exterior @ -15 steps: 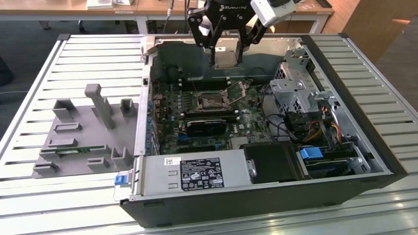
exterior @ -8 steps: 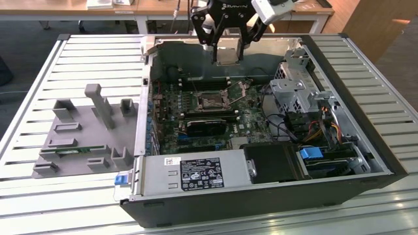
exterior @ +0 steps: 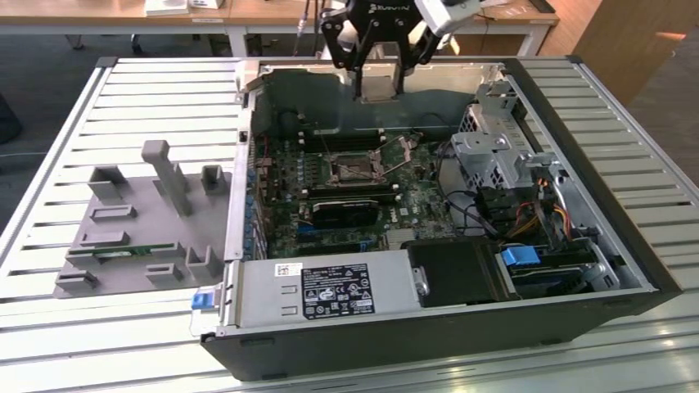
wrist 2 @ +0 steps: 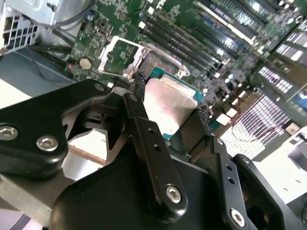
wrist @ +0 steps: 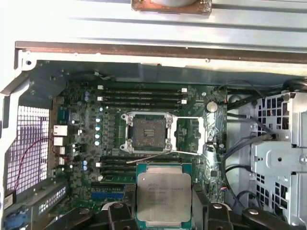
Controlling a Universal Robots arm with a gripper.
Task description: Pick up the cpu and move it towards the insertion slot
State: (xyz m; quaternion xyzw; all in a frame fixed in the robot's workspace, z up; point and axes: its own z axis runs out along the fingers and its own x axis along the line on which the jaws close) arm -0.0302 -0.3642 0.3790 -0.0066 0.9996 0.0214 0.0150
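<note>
My gripper (exterior: 379, 86) hangs above the far side of the open computer case, shut on the cpu (exterior: 378, 85). In the second wrist view the cpu (wrist 2: 169, 106) is a flat silvery square with a green rim, clamped between two black fingers (wrist 2: 139, 79). The first wrist view has the cpu (wrist: 164, 191) held level, just short of the insertion slot (wrist: 146, 132) and above the board. The insertion slot (exterior: 352, 169) is a shiny metal frame with a dark centre on the green motherboard (exterior: 295, 205), and its hinged cover plate (wrist: 189, 134) is swung open beside it.
Inside the case sit a black rectangular block (exterior: 344, 214), a grey power supply (exterior: 322, 291) at the near side and a metal drive cage (exterior: 497, 151) with cables on the exterior view's right. A grey tray (exterior: 142, 229) holding a green strip (exterior: 126, 252) lies on the slatted table (exterior: 153, 90) at the left.
</note>
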